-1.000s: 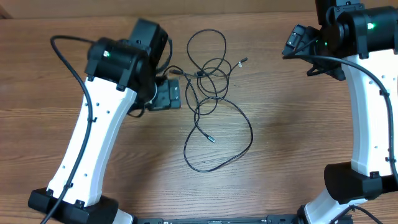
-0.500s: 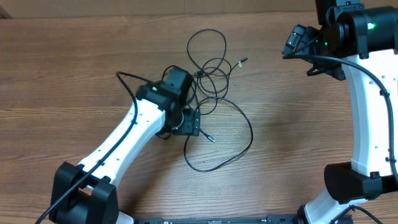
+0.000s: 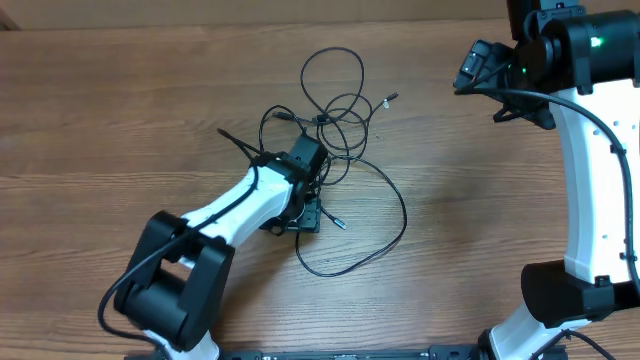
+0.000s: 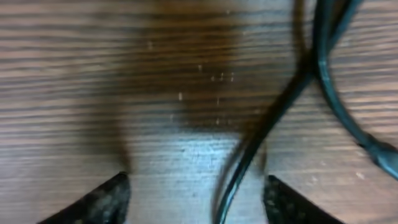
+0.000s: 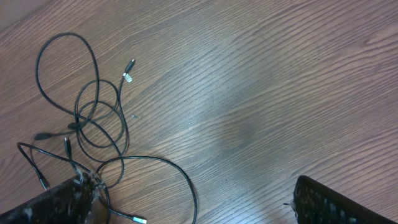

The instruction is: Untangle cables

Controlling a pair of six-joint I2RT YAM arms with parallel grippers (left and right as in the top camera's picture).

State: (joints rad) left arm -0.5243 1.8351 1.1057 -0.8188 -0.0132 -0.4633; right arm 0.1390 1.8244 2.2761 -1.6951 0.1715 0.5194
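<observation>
From overhead, finds the left gripper (image 3: 305, 212) no longer at the left flank of the cable tangle (image 3: 405, 218) but carried further right and down. Now sits low over the place where the big lower loop leaves the knot, in the middle of the table (image 3: 100, 120). Detects no shift in the loops themselves since half a second ago. Leaves the right gripper (image 3: 472, 68) parked high at the far right, well apart from the cables, unmoved. From the left wrist, looks down on wood grain from very close, with fingers (image 4: 102, 198) spread apart, one dark strand (image 4: 245, 163) passing between them and nothing pinched yet. From the right wrist, takes in most of the tangle at left, with own fingers (image 5: 323, 202) wide apart and holding nothing. Means, most probably, an approach finished and a closing on that one strand due next — the untangling itself not yet begun.
</observation>
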